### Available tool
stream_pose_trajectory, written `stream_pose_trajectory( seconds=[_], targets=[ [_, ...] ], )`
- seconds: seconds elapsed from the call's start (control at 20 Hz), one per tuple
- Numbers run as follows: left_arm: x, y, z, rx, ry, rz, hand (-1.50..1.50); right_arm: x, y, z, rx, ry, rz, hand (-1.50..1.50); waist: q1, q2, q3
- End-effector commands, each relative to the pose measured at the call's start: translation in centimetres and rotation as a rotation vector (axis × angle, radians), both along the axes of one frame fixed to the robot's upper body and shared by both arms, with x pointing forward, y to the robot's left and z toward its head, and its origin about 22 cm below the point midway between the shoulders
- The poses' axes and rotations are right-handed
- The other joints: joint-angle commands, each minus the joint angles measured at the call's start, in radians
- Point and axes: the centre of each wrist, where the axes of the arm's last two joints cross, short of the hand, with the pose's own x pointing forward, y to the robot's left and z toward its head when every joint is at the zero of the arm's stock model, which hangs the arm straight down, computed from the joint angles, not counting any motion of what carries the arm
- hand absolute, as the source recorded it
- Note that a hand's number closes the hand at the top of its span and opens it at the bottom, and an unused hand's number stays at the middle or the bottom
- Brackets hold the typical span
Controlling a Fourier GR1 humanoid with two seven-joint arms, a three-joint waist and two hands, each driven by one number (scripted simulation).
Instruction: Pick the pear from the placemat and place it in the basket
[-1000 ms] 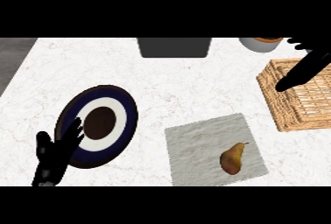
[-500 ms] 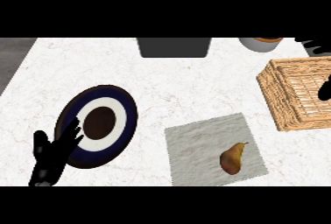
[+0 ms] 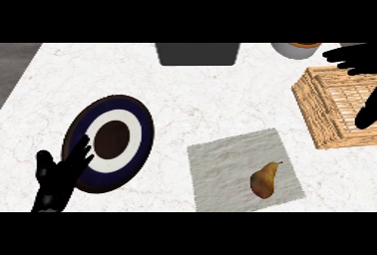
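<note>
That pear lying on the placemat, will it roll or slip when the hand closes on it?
The pear lies on its side, stem up-right, so a nudge would probably make it roll in an arc around its narrow end. Its skin looks smooth, likely slippery. The grey placemat may slide or bunch if pushed.

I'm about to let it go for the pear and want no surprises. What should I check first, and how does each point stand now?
1. Pear lies on the placemat, uncovered: ok.
2. Nothing else on the placemat crowds the pear: ok.
3. Basket sits right of the placemat, open side up: ok.
4. Right robot hand is positioned over the pear: not ok, it shows over the basket at the right edge.
5. Right robot hand's fingers ready to grasp: cannot tell.
6. Left robot hand is clear of the path, open, overlapping the plate: ok.
</note>
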Motion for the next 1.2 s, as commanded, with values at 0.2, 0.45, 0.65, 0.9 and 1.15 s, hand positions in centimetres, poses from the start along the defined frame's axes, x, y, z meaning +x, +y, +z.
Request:
stream_pose_trajectory(
  seconds=[0.2,0.45,0.65,0.9,1.15],
  targets=[
    [-2.2,-0.4,-3.5,0.005,0.108,0.008,0.00,-1.2,2.7,-4.3,-0.025,0.034,-0.043,-1.50,-0.002,0.008,-0.007],
    [-1.1,-0.9,-2.0,0.008,0.103,0.014,0.00,-2.4,3.2,-7.9,-0.034,0.046,-0.036,-1.50,-0.003,0.008,-0.006],
    [-1.6,-1.9,-2.5,0.003,0.107,0.021,0.00,-3.4,5.4,-10.6,-0.058,0.087,-0.024,-1.50,0.000,0.008,-0.006],
    [-0.9,0.5,-1.7,-0.009,0.080,0.004,0.00,-3.4,5.0,-11.6,-0.064,0.096,-0.035,-1.50,0.005,0.010,-0.006],
    [-0.1,-0.5,-1.8,-0.002,0.085,0.009,0.00,-5.8,7.4,-14.9,-0.047,0.084,-0.019,-1.50,-0.007,0.009,-0.006]
  ],
)
